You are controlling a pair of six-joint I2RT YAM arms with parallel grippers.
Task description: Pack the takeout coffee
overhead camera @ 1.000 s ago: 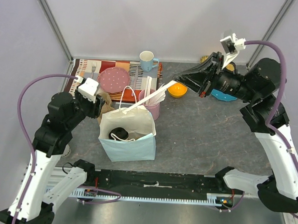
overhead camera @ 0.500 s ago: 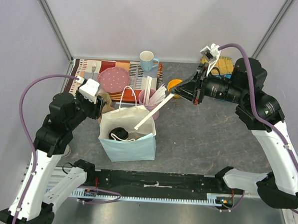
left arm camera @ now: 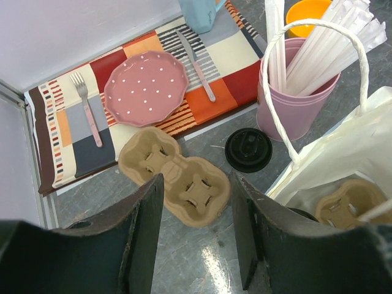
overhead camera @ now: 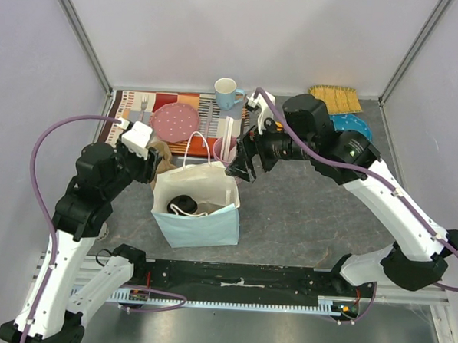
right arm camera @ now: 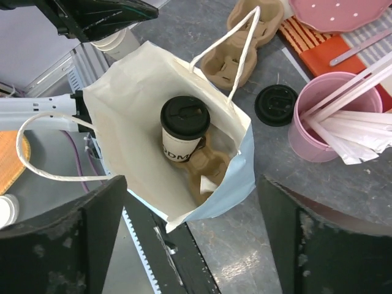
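Observation:
The takeout coffee [right arm camera: 184, 125], an off-white paper cup with a black lid, stands upright in a brown cardboard carrier [right arm camera: 211, 165] inside the light-blue paper bag [right arm camera: 236, 184]. From above, its lid [overhead camera: 183, 204] shows in the bag [overhead camera: 199, 224]. A small white tip pokes up beside the carrier. My right gripper [right arm camera: 191, 184] hovers open over the bag's far right corner [overhead camera: 241, 168], holding nothing. My left gripper [left arm camera: 196, 184] hangs by the bag's far left corner [overhead camera: 149, 160], its jaws apart and holding nothing.
A pink cup of white wrapped sticks [overhead camera: 231, 152] stands just behind the bag. Behind the bag on the left lie a loose black lid [left arm camera: 248, 149] and a spare cardboard carrier [left arm camera: 174, 177]. A placemat [overhead camera: 132, 105] holds a pink plate [overhead camera: 175, 122], cutlery and a blue mug [overhead camera: 227, 92].
My right arm swung left and down to the bag with a long white stick in its jaws. Its jaws have opened and the stick is gone from them. The left arm stayed still.

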